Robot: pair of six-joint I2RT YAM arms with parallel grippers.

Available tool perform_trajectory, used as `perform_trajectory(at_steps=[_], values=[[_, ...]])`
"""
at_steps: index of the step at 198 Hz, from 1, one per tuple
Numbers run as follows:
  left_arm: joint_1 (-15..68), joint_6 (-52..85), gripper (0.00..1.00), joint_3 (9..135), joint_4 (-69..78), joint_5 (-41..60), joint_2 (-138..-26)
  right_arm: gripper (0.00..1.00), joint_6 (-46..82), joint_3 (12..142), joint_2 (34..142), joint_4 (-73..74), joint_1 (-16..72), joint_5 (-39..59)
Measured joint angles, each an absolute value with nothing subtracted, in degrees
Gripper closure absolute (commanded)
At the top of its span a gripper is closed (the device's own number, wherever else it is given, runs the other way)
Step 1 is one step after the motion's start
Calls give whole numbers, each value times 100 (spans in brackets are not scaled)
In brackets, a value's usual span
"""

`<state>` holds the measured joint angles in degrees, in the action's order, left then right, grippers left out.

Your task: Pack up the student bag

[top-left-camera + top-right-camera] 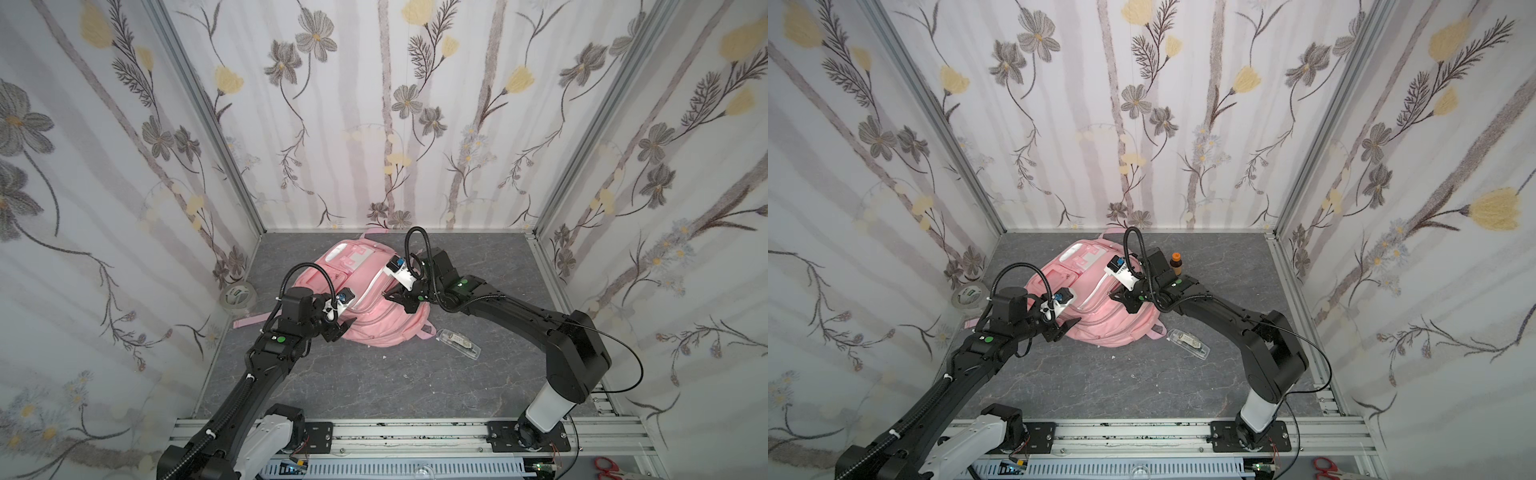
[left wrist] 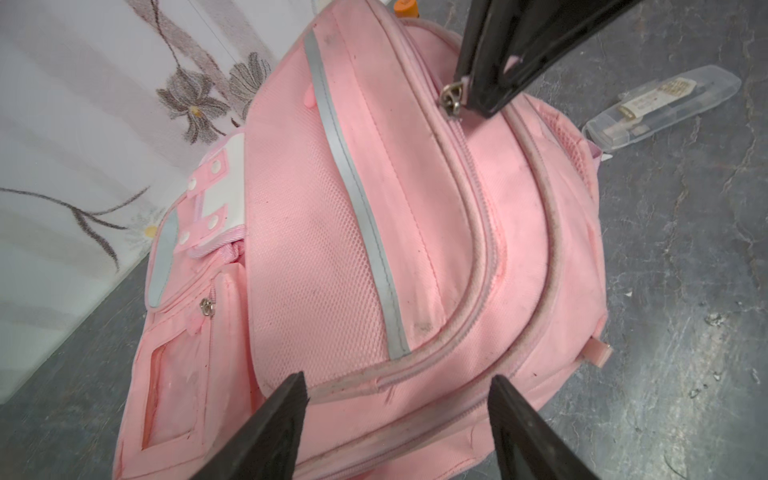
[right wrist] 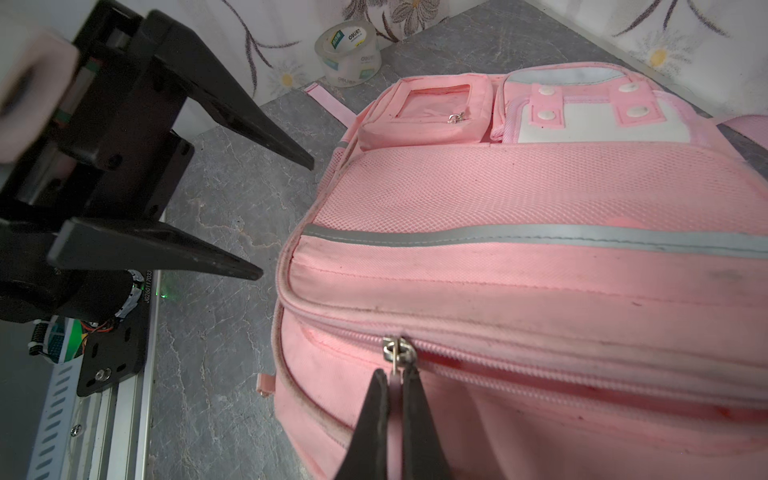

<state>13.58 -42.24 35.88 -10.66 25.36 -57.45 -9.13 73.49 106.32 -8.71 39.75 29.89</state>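
Right, in both top views the student bag (image 1: 374, 328) (image 1: 1100, 328) lies flat on the grey worktop (image 1: 374, 386), front pockets up. Its long axis runs from the back wall (image 1: 395, 124) toward the rail (image 1: 415, 432), slightly skewed. I judge that the rounded top end faces the rail and the pocket end faces the wall. The right jaws sit on the bag's upper face, and the left jaws hover over its near-left edge. A tape roll (image 1: 239, 297) stands to the bag's left. A clear plastic case (image 1: 457, 343) lies just beside its near-right corner, and a small orange-capped bottle (image 1: 1176, 264) stands behind its far-right side.

From the left wrist, the left jaws stand open and empty, tips hovering at the bag's rounded edge. Across the bag, the right jaws are clamped on the zipper pull (image 2: 451, 97).

From the right wrist, that grip is plain: the right jaws pinch the tab of the zipper pull (image 3: 400, 353). The zipper track (image 3: 540, 365) looks parted on one side of it.

You appear to be opening the main compartment. Draw the pull along the track's curve, low and parallel to the fabric, never upward. Bring the left jaws down to pin the bag just ahead of the pull, or the soft fabric will likely slide and bunch.
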Motion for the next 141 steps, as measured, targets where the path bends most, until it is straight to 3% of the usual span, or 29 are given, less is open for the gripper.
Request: perform_trajectory(at_steps=[40, 82, 141], values=[[1350, -4764, 52, 3717, -858, 2495, -6267, 100, -954, 7371, 10643, -1004, 3957, 3026], [1350, -5118, 100, 3809, -611, 2563, -6672, 100, -996, 7441, 10702, -1046, 3935, 3065], [1385, -4770, 100, 3859, -451, 2547, -6587, 100, -834, 7682, 10860, -1031, 4169, 2862]])
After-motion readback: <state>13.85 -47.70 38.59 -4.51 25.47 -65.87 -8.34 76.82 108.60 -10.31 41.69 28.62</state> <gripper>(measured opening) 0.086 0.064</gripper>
